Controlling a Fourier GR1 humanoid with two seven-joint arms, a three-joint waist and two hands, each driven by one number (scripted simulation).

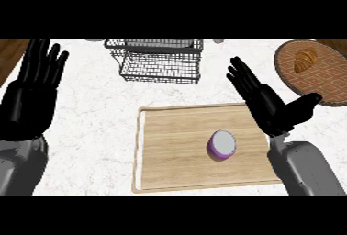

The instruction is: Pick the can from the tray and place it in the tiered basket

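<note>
can: the purple can with its grey top stands on the wooden tray, a little right of the tray's middle, lower centre of the frame. nothing touches it.
tray: the wooden tray lies flat on the white marbled surface, filling the lower centre of the frame, with a raised lip along its left and near edges.
tiered basket: the black wire tiered basket sits at the top centre of the frame, beyond the tray's far edge and apart from it. i can see its upper and lower wire levels, and i cannot tell whether anything lies inside.
my right hand: my right hand is at the right of the frame, over the tray's upper right corner, fingers straight and pointing toward the upper left, thumb spread out to the right. it is wide open and holds nothing. it is near the can but apart from it, above and to the right of it in the frame.
my left hand: my left hand rests at the left edge of the frame, fingers straight and pointing up, open and holding nothing, well apart from the tray.
plate: a round patterned plate at the upper right of the frame carries a croissant.
</note>
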